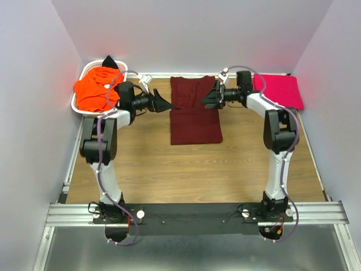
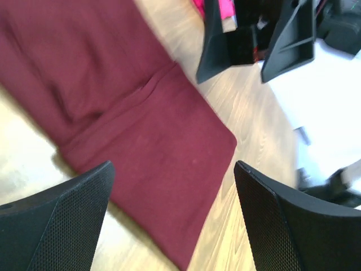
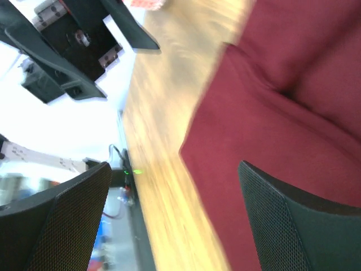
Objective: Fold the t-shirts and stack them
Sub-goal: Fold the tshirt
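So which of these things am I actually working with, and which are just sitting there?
Part of the job:
maroon t-shirt, laid out mid-table
pink t-shirt, folded, far right corner
orange t-shirt, heaped in the white basket
black cloth behind it, probably another shirt

Just there:
white basket, only holding unfolded shirts
wooden table

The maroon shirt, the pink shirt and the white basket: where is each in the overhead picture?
maroon shirt (image 1: 194,118): overhead view, middle of the cloth.
pink shirt (image 1: 279,90): overhead view, middle of the folded cloth.
white basket (image 1: 87,68): overhead view, far left rim.
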You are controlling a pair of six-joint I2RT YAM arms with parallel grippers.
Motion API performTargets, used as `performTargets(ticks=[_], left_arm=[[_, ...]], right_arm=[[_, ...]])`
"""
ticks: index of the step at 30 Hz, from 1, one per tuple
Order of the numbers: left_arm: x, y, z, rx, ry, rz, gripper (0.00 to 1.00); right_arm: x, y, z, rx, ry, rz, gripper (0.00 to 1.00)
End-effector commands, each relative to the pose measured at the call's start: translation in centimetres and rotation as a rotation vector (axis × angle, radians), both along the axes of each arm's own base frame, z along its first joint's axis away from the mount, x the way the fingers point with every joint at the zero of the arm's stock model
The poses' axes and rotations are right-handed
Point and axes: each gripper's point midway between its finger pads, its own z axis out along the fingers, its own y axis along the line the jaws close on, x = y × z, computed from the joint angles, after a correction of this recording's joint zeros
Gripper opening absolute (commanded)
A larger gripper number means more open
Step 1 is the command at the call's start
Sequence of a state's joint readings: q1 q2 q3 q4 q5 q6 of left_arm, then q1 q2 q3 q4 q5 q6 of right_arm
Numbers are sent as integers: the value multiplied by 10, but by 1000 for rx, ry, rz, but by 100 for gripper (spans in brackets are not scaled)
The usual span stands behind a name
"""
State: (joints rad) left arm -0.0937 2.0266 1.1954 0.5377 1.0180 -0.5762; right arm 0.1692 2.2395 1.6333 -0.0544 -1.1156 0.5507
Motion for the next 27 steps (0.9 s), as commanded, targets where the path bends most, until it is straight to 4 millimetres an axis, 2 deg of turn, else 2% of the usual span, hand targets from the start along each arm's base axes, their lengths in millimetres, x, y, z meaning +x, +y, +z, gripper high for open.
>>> performTargets(ticks=[1,2,3,4,5,6,7,8,9,10,11,12,14,15,16,19,22,27], left_arm=[[-11,20,59,261,-354,-17,95],[-14,24,63,300,-389,-18,95],[-17,30,62,385,-505,-46,95],[-24,36,71,435,-542,-39,95],[-28,38,68,502,-632,-78,92],[-35,37,69,509,-614,-82,89],[-44,38,60,575,-659,-142,86],[-48,38,60,632,-706,-169,82],[-59,28,54,665,-741,-230,72],[-67,29,50,747,-823,-289,68],[-84,15,35,770,-850,-363,63],[-94,11,28,797,-879,-407,55],[-110,5,17,865,-958,-483,45],[-123,3,0,888,-993,-547,38],[-132,-8,-6,893,-1024,-590,36],[-146,-21,-30,909,-1043,-666,35],[-147,-28,-49,928,-1031,-709,35],[-140,-37,-70,939,-997,-754,35]], right_arm=[[-23,-16,70,-100,-302,73,100],[-27,-20,69,-147,-336,85,100],[-39,-28,67,-218,-409,134,100],[-36,-39,59,-317,-447,122,100],[-40,-46,56,-391,-537,161,100],[-48,-53,49,-446,-545,180,100],[-50,-60,45,-498,-580,194,100],[-51,-71,35,-588,-604,199,98],[-63,-75,30,-632,-634,229,97],[-66,-84,20,-716,-693,281,94],[-81,-85,5,-749,-696,335,93],[-87,-87,-2,-781,-715,371,91],[-97,-92,-8,-843,-780,441,77],[-110,-87,-20,-849,-773,492,71],[-113,-87,-25,-869,-789,518,62],[-128,-77,-42,-880,-815,577,52],[-136,-65,-57,-892,-855,625,50],[-137,-61,-74,-910,-869,652,50]])
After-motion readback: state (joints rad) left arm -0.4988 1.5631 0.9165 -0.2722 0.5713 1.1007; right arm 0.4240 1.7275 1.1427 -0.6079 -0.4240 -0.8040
